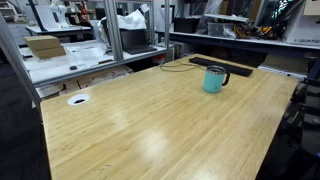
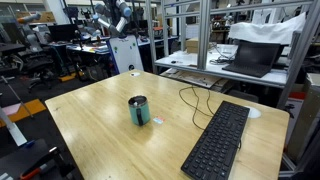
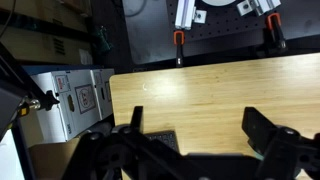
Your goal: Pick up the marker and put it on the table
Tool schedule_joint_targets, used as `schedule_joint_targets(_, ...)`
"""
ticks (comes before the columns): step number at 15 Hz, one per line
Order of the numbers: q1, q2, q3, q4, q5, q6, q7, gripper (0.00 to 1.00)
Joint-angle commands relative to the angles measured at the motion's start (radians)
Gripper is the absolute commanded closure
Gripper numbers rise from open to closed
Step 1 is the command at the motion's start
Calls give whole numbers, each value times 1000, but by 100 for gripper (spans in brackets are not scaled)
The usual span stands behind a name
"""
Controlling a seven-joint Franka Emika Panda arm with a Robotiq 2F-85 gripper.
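The end effector [image 3: 193, 118] hangs spread wide with nothing between its fingers [image 3: 135, 125], only bench and the corner of a keyboard beyond them. Outside the wrist view, a teal mug [image 2: 138, 111] stands on the bench near a keyboard [image 2: 215, 143]. I cannot make out the marker.

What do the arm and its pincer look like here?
In the wrist view the pincer is matt black, with two chunky, angular fingers. The arm itself shows in neither exterior view; markings or cables on it cannot be made out.
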Motion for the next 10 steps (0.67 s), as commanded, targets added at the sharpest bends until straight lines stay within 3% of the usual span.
schedule_joint_targets(1, 18, -1, -13, 4, -7, -3, 10, 0)
schedule_joint_targets(10, 11, 22, -6, 21, 14, -26, 43, 0)
